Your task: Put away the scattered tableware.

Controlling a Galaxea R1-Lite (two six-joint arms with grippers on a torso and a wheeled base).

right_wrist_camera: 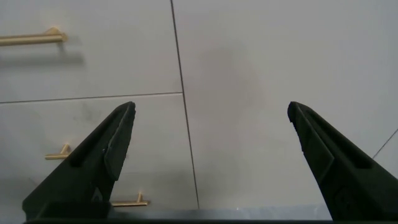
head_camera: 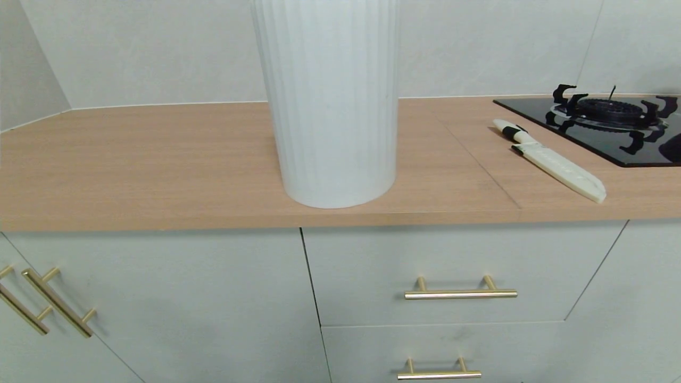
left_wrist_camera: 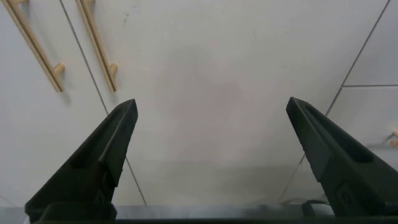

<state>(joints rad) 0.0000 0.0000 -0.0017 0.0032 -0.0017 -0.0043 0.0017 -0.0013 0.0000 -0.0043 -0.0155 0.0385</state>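
A white knife [head_camera: 550, 160] with a black band on its handle lies flat on the wooden counter [head_camera: 133, 165], to the right, close to the stove. A tall white ribbed container [head_camera: 330, 101] stands upright at the counter's middle, near the front edge. My left gripper [left_wrist_camera: 211, 112] is open, nothing between its fingers, facing pale cabinet doors with brass handles. My right gripper [right_wrist_camera: 211, 115] is open too, facing the drawer fronts below the counter.
A black glass gas stove [head_camera: 612, 125] with a burner grate sits at the counter's far right. Below are pale cabinet doors and drawers with brass bar handles [head_camera: 460, 292]. The counter's left half is bare wood. A grey wall backs the counter.
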